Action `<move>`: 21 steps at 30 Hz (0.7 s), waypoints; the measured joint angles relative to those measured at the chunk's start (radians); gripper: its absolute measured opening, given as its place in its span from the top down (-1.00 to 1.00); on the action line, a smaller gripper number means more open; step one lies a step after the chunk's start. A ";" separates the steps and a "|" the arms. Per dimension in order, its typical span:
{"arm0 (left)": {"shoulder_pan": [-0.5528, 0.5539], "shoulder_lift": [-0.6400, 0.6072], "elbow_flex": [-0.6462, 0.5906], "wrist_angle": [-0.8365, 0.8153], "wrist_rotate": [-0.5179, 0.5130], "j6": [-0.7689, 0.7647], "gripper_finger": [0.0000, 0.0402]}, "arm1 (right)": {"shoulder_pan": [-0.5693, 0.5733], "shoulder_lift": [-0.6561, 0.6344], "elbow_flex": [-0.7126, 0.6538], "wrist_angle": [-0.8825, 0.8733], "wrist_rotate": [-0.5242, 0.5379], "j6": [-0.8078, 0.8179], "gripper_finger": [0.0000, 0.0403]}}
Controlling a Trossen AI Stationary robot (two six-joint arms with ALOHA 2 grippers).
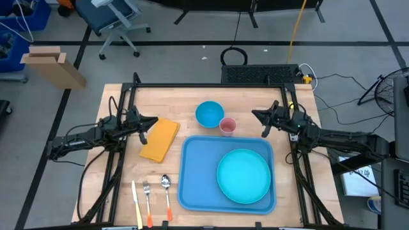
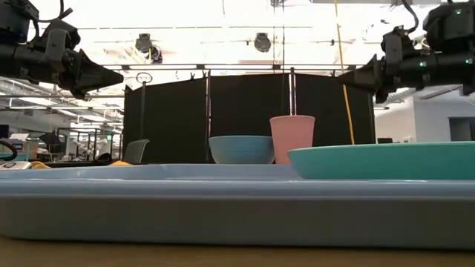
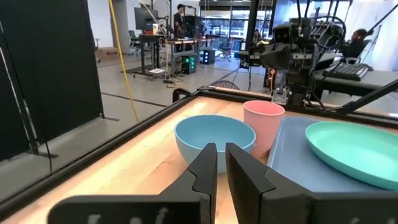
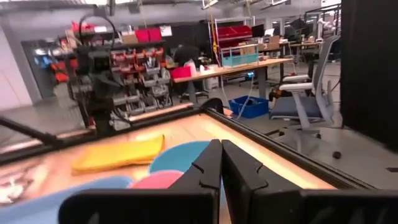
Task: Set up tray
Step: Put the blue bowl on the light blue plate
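The light-blue tray (image 1: 195,172) lies on the table at the near middle, with the round turquoise plate (image 1: 243,176) resting on its right half. A blue bowl (image 1: 209,114) and a pink cup (image 1: 227,126) stand on the table just beyond the tray. A folded yellow napkin (image 1: 159,139) lies left of the tray. A knife, fork and spoon (image 1: 149,195) lie side by side near the front edge. My left gripper (image 1: 155,120) hovers shut above the napkin's far end. My right gripper (image 1: 254,114) hovers shut to the right of the cup. Both are empty.
A black frame (image 1: 211,85) runs along the table's far and side edges. Bare wood shows between the bowl and the far edge and left of the cutlery. In the low view the tray's rim (image 2: 237,215) fills the foreground, with both grippers high above it.
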 joint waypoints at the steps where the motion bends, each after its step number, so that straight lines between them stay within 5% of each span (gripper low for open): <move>1: 0.000 0.000 0.000 -0.002 0.001 -0.018 0.81 | 0.000 0.000 -0.002 -0.007 0.000 -0.012 1.00; 11: 0.001 0.096 0.032 -0.004 -0.043 -0.143 0.82 | 0.000 0.001 -0.003 -0.069 0.026 -0.074 1.00; 21: 0.025 0.647 0.343 0.127 -0.107 -0.107 0.98 | 0.002 0.001 -0.051 -0.052 0.025 -0.073 1.00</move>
